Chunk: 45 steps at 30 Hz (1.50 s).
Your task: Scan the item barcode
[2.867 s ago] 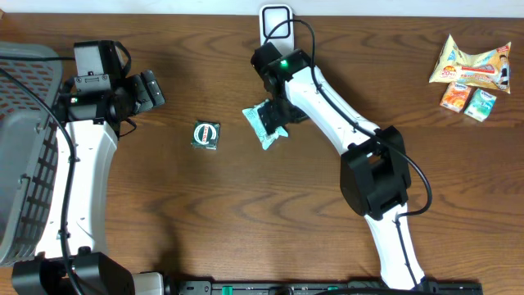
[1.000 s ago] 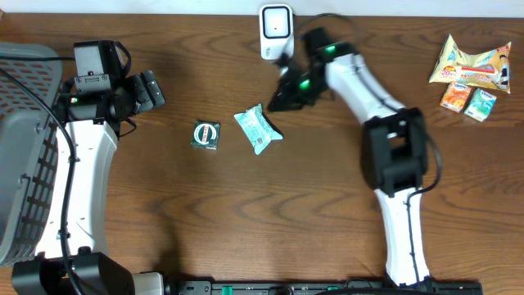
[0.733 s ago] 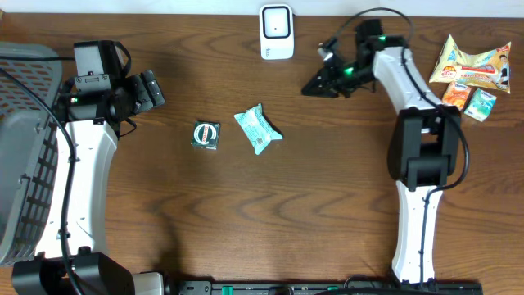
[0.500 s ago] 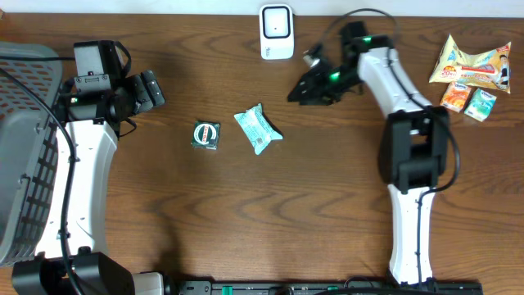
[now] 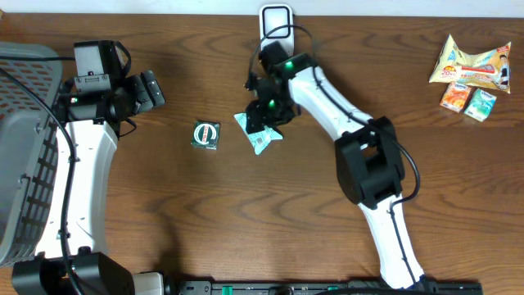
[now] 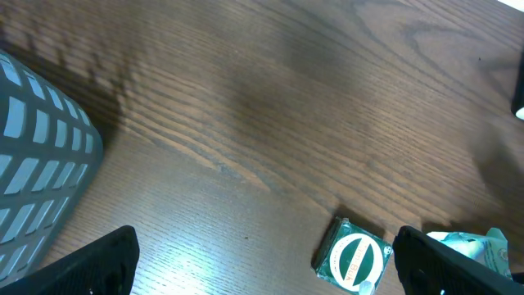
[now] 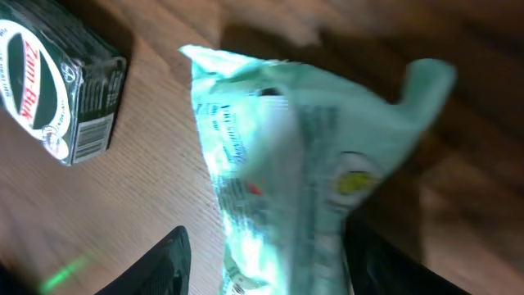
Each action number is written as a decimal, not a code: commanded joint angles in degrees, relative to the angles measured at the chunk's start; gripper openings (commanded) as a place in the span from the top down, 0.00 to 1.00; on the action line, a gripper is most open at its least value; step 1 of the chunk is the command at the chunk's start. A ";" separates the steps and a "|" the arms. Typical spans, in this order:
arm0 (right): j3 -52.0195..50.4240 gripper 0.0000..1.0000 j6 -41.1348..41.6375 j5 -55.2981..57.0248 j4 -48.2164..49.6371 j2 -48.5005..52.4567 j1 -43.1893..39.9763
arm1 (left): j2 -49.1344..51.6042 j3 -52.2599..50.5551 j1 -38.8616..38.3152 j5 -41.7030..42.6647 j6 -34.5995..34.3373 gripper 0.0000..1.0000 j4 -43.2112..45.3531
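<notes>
Directly under right pincer, teal packet.

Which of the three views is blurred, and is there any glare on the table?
Right wrist: the packet is smeared by motion blur, its print unreadable. Left wrist: sharp, with a pale glare patch on the table. Overhead: sharp and evenly lit, no strong glare.

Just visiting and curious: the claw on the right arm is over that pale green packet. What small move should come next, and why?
Probably lower a touch and close. The right claw has its fingers apart on either side of the green packet, which lies on the table, apparently not yet gripped. It needs lifting to reach the scanner at the far edge.
</notes>
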 commanded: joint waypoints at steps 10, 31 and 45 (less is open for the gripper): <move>0.59 0.99 1.49 2.16 0.00 0.61 0.20 | 0.31 -0.28 0.20 -0.37 -0.48 0.02 -0.15; 0.70 0.99 -0.11 -4.96 -0.31 -2.29 -9.66 | 0.31 -0.28 0.20 -0.37 -0.48 0.02 -0.15; 0.81 0.47 -3.02 -10.60 12.11 -2.40 -7.80 | 0.31 -0.28 0.20 -0.37 -0.48 0.02 -0.15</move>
